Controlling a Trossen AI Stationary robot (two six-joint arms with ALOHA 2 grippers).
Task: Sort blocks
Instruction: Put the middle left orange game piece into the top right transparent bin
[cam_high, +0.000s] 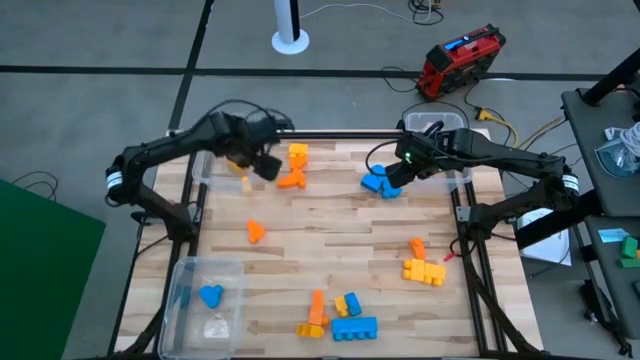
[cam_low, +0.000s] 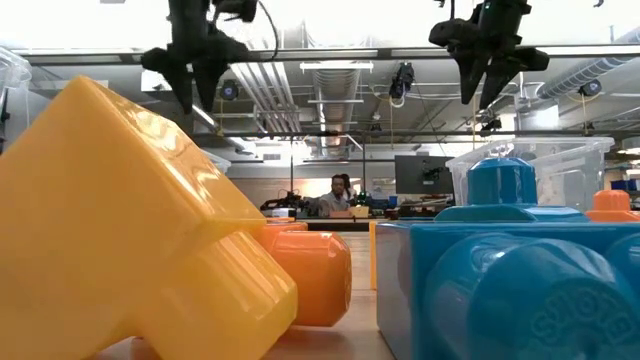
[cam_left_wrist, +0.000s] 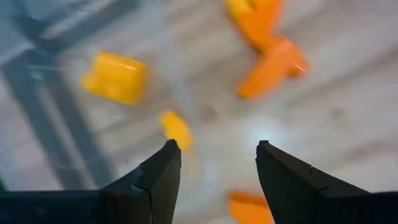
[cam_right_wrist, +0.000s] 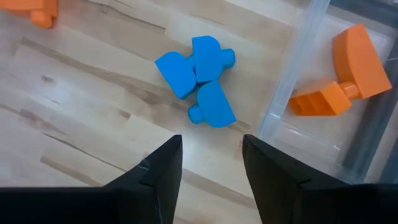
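Blue blocks (cam_right_wrist: 199, 81), clustered, studs outward

- Left gripper (cam_high: 265, 165) hangs above the table's far left, fingers (cam_left_wrist: 155, 180) parted (nothing between them).
- Right gripper (cam_high: 392, 176) hangs at far right, fingers (cam_right_wrist: 161, 171) likewise apart.

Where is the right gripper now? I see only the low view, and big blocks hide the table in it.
Observer: The right gripper is open, hovering close to three blue blocks, next to the far right bin.
Operator: Is something in that bin?
Observer: Yes, orange blocks lie inside it.
Operator: And the left gripper?
Observer: The left gripper is open too and holds nothing, above the table's far left part.
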